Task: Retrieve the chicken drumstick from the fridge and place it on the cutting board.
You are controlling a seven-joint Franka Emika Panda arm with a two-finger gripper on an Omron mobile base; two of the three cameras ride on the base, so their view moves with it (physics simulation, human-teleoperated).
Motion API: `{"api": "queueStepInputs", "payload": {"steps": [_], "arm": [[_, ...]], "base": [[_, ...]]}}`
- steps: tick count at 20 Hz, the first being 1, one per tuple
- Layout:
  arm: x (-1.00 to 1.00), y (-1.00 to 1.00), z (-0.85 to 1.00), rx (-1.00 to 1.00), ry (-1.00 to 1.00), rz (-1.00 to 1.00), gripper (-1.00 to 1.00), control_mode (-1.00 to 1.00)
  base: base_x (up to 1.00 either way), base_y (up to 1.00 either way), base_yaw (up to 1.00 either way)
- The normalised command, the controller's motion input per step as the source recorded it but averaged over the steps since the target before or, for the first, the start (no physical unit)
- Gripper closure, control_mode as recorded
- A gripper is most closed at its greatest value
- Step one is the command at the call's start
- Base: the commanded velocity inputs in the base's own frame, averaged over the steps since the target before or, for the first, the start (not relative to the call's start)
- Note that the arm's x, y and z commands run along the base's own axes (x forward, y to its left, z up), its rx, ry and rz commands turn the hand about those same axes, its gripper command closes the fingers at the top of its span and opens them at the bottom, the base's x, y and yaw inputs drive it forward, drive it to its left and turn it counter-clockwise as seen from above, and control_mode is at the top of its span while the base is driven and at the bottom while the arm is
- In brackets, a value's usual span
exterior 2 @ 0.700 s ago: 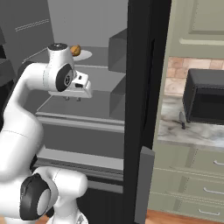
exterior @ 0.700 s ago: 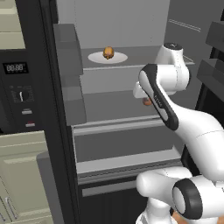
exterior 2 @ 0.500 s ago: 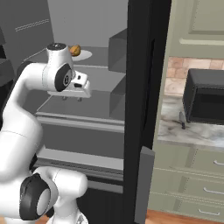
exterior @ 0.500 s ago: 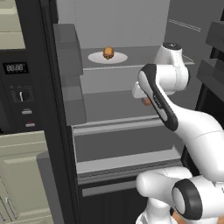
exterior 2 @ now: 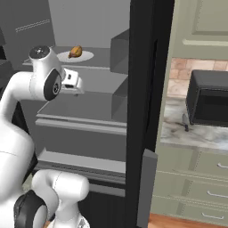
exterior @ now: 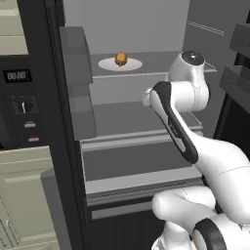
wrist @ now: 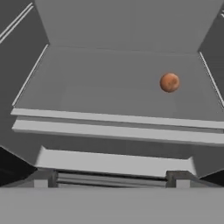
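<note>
The chicken drumstick (exterior: 121, 59) is a small lumpy piece, golden-brown with a yellowish sheen, and sits at the middle of a white plate (exterior: 108, 65) on an upper shelf (exterior 2: 100, 62) of the fridge (exterior: 56, 88), well back from the shelf's front edge. In the right base view it appears tapered, with the darker end to the left.

The claw (wrist: 111, 178) is at the level of the shelf below, with its jaws spread wide and nothing between them. In the left base view the arm's own links cover the claw. In the hand view only the two grey fingertips (wrist: 43, 179) show, cut off at the bottom.

A smooth orange-red ball (wrist: 169, 82) lies on the lower shelf (wrist: 109, 96), toward its back. The counter (exterior 2: 196, 129) holds a black appliance (exterior 2: 209, 100).
</note>
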Motion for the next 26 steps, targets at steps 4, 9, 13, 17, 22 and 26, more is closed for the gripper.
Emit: {"api": "queueStepInputs", "payload": {"steps": [4, 9, 13, 17, 22, 26], "arm": [[-0.11, 0.26, 0.56, 0.01, -0.42, 0.0, -1.0, -1.0], [-0.14, 0.11, 0.67, 0.03, -0.33, 0.0, -1.0, -1.0], [-0.09, 0.0, 0.85, 0.08, -0.3, 0.0, -1.0, -1.0], [-0.02, 0.0, 0.71, 0.07, -0.09, -0.02, -1.0, -1.0], [0.0, 0.0, 0.36, 0.0, -0.02, -0.03, -1.0, -1.0], [0.01, 0.09, 0.08, -0.07, 0.03, 0.0, -1.0, -1.0]], "base": [[0.0, 0.0, 0.0], [0.0, 0.0, 0.0], [0.0, 0.0, 0.0], [0.0, 0.0, 0.0], [0.0, 0.0, 0.0], [0.0, 0.0, 0.0]]}}
